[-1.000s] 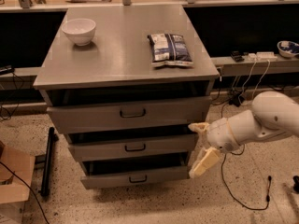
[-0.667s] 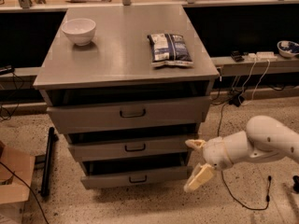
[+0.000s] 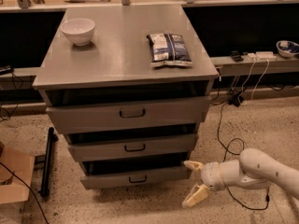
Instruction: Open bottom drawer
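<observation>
The grey metal cabinet [image 3: 126, 73] has three drawers. The bottom drawer [image 3: 112, 177] is the lowest, narrowest front, with a small black loop handle [image 3: 138, 179]. My gripper [image 3: 194, 182] is low at the bottom right, just right of that drawer's right end and apart from the handle. Its two cream fingers [image 3: 192, 165] are spread wide and hold nothing. The white arm [image 3: 261, 169] comes in from the right.
A white bowl [image 3: 78, 30] and a blue snack bag [image 3: 168, 48] lie on the cabinet top. The top drawer [image 3: 131, 114] and middle drawer [image 3: 134, 147] sit above. A black bar [image 3: 46, 161] and cardboard [image 3: 14, 181] are on the floor at left. Cables [image 3: 224, 139] trail at right.
My gripper and arm have moved down and to the left, from beside the middle drawer to the level of the bottom drawer. The drawers have not moved.
</observation>
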You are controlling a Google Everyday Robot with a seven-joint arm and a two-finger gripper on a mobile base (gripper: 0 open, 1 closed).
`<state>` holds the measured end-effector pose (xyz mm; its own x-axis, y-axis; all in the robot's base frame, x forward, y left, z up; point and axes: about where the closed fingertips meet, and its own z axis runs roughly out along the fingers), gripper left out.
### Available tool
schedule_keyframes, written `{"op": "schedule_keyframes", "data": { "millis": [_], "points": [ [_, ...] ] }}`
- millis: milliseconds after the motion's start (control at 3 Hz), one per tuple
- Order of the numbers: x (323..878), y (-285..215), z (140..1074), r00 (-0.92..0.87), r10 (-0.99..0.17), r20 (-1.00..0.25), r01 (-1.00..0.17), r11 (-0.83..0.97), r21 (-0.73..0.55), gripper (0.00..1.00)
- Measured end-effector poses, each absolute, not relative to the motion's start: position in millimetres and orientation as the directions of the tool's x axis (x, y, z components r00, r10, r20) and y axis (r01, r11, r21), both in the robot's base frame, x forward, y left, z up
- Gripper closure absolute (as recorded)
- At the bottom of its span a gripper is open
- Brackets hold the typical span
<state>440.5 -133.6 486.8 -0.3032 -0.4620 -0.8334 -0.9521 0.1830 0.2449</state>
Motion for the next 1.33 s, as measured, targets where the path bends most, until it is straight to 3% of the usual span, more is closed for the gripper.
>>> {"op": "schedule_keyframes", "data": {
  "millis": [333, 1000, 1333],
  "points": [
    [457, -151, 423, -0.346, -0.441, -0.828, -0.938, 0.184, 0.294, 0.00],
    [479, -141, 409, -0.368, -0.415, -0.832, -0.927, 0.233, 0.294, 0.00],
    [523, -134, 359, -0.422, -0.392, -0.817, -0.896, 0.320, 0.309, 0.00]
  ]
}}
